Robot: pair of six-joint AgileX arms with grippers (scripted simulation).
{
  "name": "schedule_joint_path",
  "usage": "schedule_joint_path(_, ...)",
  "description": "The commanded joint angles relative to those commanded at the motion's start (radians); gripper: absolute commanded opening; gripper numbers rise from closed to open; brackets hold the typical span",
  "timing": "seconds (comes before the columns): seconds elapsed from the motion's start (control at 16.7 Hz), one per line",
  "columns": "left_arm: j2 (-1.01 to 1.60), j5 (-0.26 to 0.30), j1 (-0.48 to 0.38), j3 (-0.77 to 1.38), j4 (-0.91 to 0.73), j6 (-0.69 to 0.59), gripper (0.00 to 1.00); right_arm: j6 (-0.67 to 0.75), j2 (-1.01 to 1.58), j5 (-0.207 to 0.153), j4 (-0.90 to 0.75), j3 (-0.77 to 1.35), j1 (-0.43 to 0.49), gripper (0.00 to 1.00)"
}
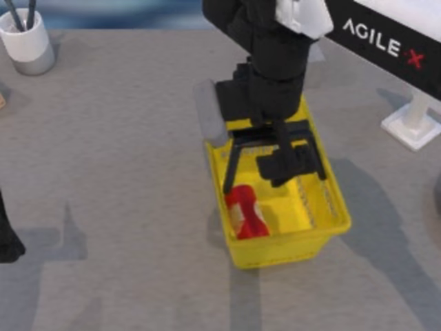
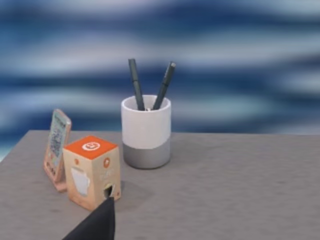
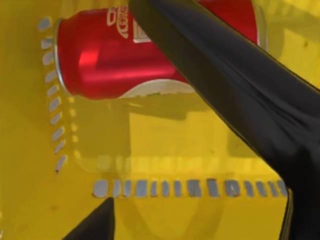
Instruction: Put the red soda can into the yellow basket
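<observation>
Red soda can was the thing we had to place, and it lay on its side on the floor of the yellow basket, against the basket's left wall and toward its near end.

At the far left of the table stood a white pen cup with two dark pens. In the left wrist view we also saw an orange-topped carton and a phone on a small stand beside this cup. Our left arm was parked at the left edge; whether its fingers were open or closed, we could not tell.

Going right, our right gripper hung over the middle of the basket, under the black handle. Its fingers were spread apart and held nothing; the can was free beside them.

We judged that the placing was finished and the release done. The next move called for lifting the right arm straight up without catching the handle.
</observation>
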Motion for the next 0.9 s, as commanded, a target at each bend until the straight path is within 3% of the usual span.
schedule_joint_path(0.12,0.0,0.0,0.0,0.0,0.0,0.0,1.0,0.0,0.0,0.0,0.0,0.0,0.0,1.0)
schedule_joint_path(0.9,0.0,0.0,0.0,0.0,0.0,0.0,1.0,0.0,0.0,0.0,0.0,0.0,0.0,0.02)
